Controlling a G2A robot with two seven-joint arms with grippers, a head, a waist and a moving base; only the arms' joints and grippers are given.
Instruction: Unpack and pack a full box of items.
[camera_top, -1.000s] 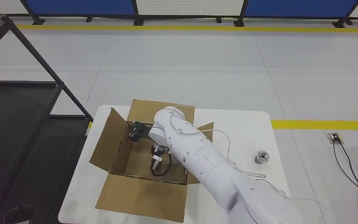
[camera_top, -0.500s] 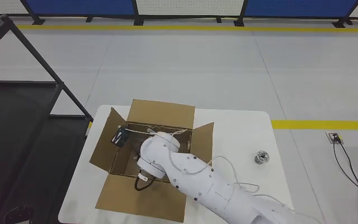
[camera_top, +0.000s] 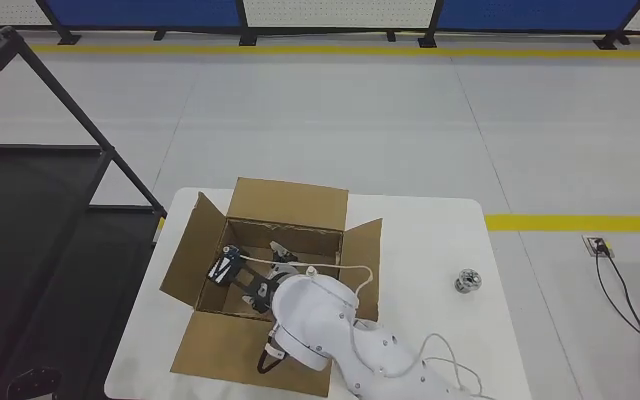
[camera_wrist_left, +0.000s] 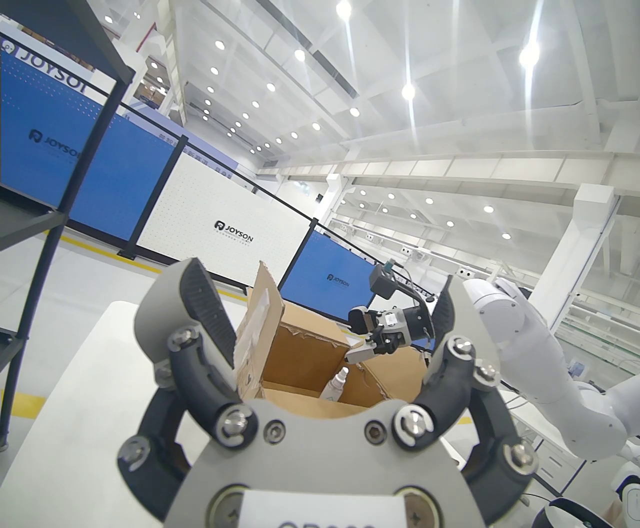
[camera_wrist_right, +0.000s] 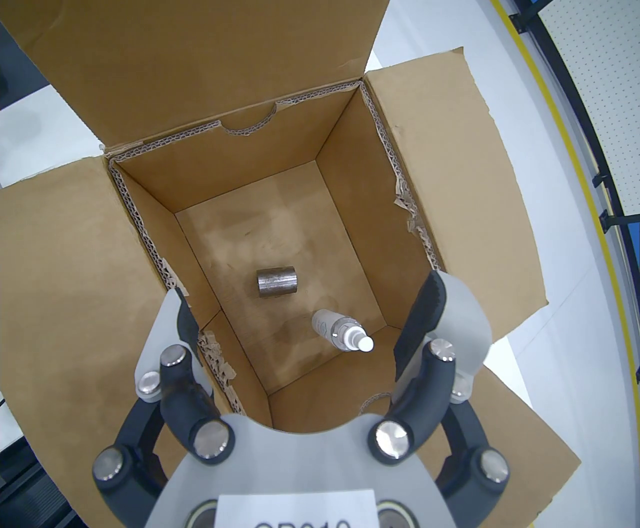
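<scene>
The left gripper (camera_wrist_left: 320, 274) is released and empty near the cardboard box (camera_top: 290, 202). The right gripper (camera_wrist_right: 303, 290) hangs spread and empty over it. Inside sit a metal cylinder (camera_wrist_right: 277, 282) and a spray bottle (camera_wrist_right: 340, 332). A small round object (camera_top: 466, 281) rests on the table (camera_top: 430, 230), far right.

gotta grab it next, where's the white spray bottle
In the right wrist view the white spray bottle is at the bottom of the cardboard box, near one wall, beside the metal cylinder but not touching it.
</scene>
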